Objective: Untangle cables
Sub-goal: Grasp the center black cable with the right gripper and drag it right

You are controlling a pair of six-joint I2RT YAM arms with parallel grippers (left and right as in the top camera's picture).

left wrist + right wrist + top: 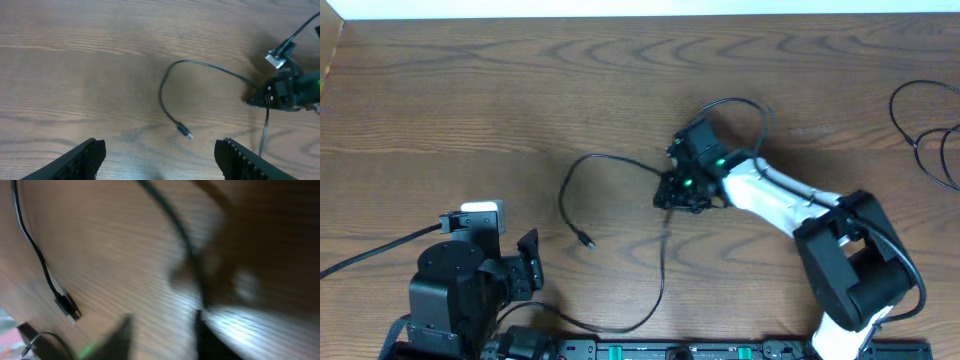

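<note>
The right gripper (674, 193) sits low on the wooden table (470, 90) with its tips at a thin black cable (603, 158); the wrist view is too blurred to tell whether the jaws grip it. From that gripper the cable arcs toward the left arm to a silvery plug tip (587, 241). A second cable (918, 128) loops well off on the gripper's other side. The left gripper (160, 152), well apart from it, stands wide and empty
</note>
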